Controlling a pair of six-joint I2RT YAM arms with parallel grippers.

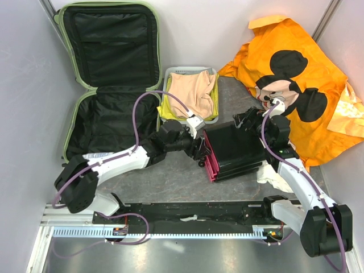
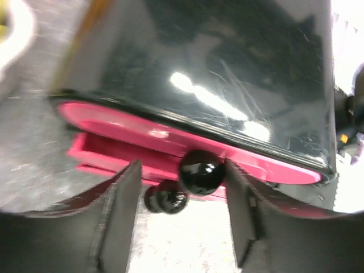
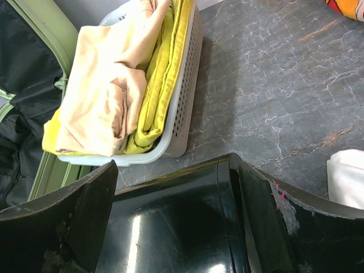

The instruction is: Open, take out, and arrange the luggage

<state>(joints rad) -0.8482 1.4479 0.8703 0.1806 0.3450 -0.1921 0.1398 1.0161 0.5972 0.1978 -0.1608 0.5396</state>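
The pale green luggage (image 1: pixel 108 79) lies open at the back left, its lid leaning on the wall and its black lining bare; its rim also shows in the right wrist view (image 3: pixel 40 25). A black box with pink drawers (image 1: pixel 236 148) sits mid-table. My left gripper (image 1: pixel 200 149) is open at the drawer fronts. In the left wrist view its fingers straddle the gripper's midpoint (image 2: pixel 182 170) with a round black drawer knob (image 2: pixel 200 170) between them. My right gripper (image 1: pixel 248 120) is open over the box's far corner (image 3: pixel 173 162), one finger beside the box's side wall.
A white mesh basket (image 1: pixel 211 73) with folded peach and yellow cloth stands behind the box, also in the right wrist view (image 3: pixel 185 102). An orange Mickey Mouse cloth (image 1: pixel 296 62) covers the back right. A white cloth (image 1: pixel 274 177) lies by the right arm.
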